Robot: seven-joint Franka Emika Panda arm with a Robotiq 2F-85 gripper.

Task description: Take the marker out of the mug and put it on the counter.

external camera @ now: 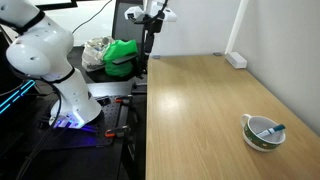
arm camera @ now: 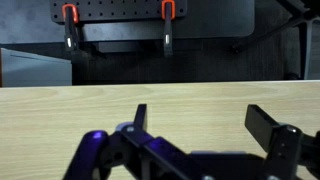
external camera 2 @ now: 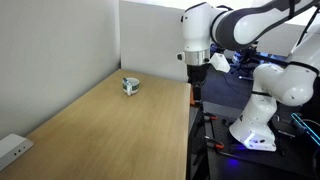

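The white mug [external camera: 264, 131] with dark green markings stands on the light wood counter [external camera: 200, 110] near one edge. The green-teal marker [external camera: 270, 128] lies across its inside, tip over the rim. The mug also shows small in an exterior view [external camera 2: 131, 86], far down the counter [external camera 2: 110, 130]. My gripper [external camera 2: 196, 76] hangs high over the counter's edge on the robot's side, far from the mug; it also shows in an exterior view [external camera: 150, 38]. In the wrist view the gripper [arm camera: 205, 118] is open and empty above bare counter [arm camera: 60, 115]. The mug is out of the wrist view.
A dark bench, with a green bag beyond it, stands beside the counter by the robot base [external camera: 70, 105]. A white power strip [external camera: 236, 60] lies at the counter's end by the wall, also seen in an exterior view [external camera 2: 12, 150]. Red-handled clamps [arm camera: 70, 20] hold a flat perforated plate to the bench.
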